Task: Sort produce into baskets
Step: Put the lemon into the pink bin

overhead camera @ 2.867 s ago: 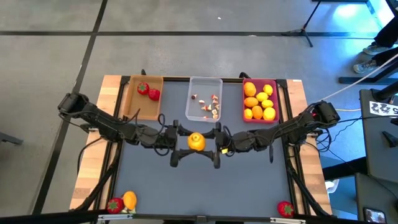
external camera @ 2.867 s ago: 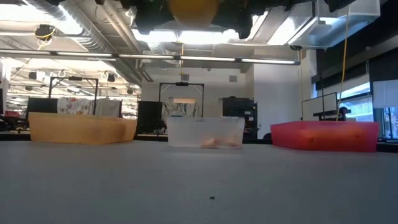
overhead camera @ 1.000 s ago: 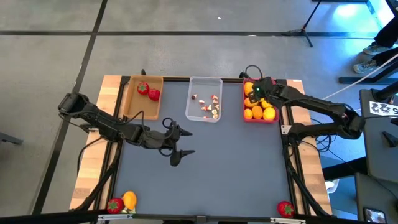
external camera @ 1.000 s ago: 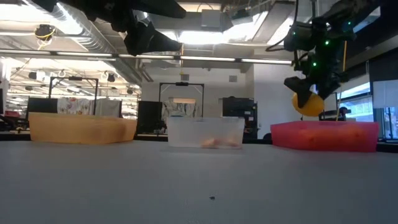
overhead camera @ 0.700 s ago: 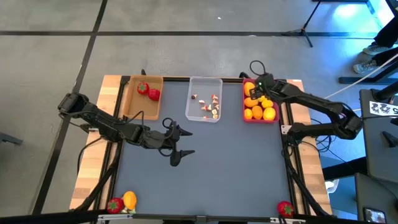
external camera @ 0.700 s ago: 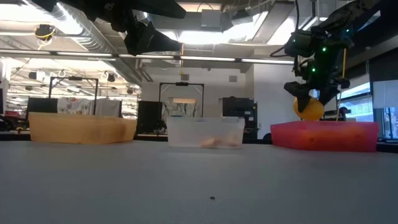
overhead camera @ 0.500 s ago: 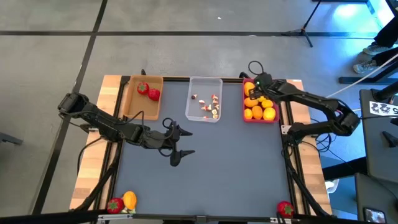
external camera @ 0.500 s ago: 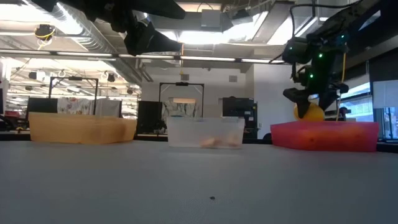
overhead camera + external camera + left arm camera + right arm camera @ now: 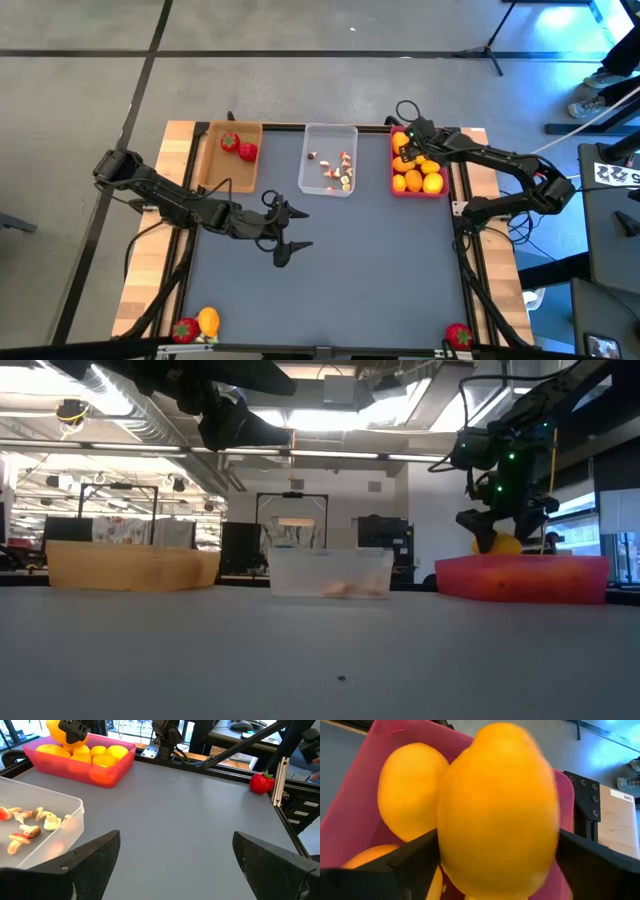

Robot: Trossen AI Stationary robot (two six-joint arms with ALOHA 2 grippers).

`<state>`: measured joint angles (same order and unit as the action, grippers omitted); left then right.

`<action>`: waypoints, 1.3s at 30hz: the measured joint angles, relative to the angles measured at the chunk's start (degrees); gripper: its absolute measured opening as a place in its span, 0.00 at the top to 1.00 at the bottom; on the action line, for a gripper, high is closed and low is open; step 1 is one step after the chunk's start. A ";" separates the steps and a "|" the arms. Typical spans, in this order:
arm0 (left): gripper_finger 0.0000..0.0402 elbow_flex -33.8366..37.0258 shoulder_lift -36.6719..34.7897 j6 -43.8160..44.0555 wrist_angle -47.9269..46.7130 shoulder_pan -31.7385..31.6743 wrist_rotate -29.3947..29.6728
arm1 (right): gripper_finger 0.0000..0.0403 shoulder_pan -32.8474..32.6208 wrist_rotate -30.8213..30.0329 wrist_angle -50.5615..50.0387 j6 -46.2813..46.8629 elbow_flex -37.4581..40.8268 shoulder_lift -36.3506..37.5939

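My right gripper (image 9: 405, 150) hangs over the far end of the pink basket (image 9: 444, 150), pointing steeply down. It is open, and its fingers stand on either side of a yellow-orange fruit (image 9: 497, 805). In the low view that fruit (image 9: 497, 543) sits down at the basket's rim, among the other yellow and orange fruits (image 9: 418, 175). My left gripper (image 9: 297, 230) waits open over the middle of the grey table, holding nothing. The tan basket (image 9: 210, 170) holds two strawberries (image 9: 238, 146). The clear basket (image 9: 330, 131) holds mushroom bits (image 9: 338, 172). My right gripper comes at the yellow-orange fruit from above, slanting down, with one finger (image 9: 405, 865) on each side of it. I cannot tell whether the fingers touch it; the fruit's underside is hidden, with another fruit (image 9: 407, 790) close behind it.
Loose produce lies near the table's front edge: a strawberry (image 9: 185, 328) and an orange fruit (image 9: 208, 320) at the left corner, another strawberry (image 9: 458, 335) at the right. The three baskets line the far edge, and grey table stretches between them and the front.
My right gripper has sunk toward the pink basket and moved a long way over from the middle of the table, carrying the yellow-orange fruit down to the rim. Its fingers have spread wider around the fruit.
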<state>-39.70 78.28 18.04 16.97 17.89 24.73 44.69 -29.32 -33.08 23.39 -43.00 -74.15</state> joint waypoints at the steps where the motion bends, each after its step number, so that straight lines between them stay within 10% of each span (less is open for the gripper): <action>1: 0.05 0.00 0.00 0.00 0.00 0.00 0.00 | 0.05 0.00 0.02 0.02 -0.28 0.00 0.00; 16: 0.05 0.00 0.00 -0.17 0.04 0.00 0.00 | 0.09 -4.92 -1.99 -3.99 -2.89 -5.23 3.15; 24: 0.05 -0.02 -0.18 0.32 -0.07 0.18 -1.64 | 0.10 -21.10 -1.99 -3.81 -1.58 -8.11 9.24; 39: 0.05 -6.19 -9.55 14.51 -30.36 9.43 -3.41 | 0.10 -49.11 -4.58 8.22 4.77 -7.91 4.42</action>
<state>-45.89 68.73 32.55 -13.39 27.32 21.32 -4.42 -33.90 -24.86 28.16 -50.92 -69.73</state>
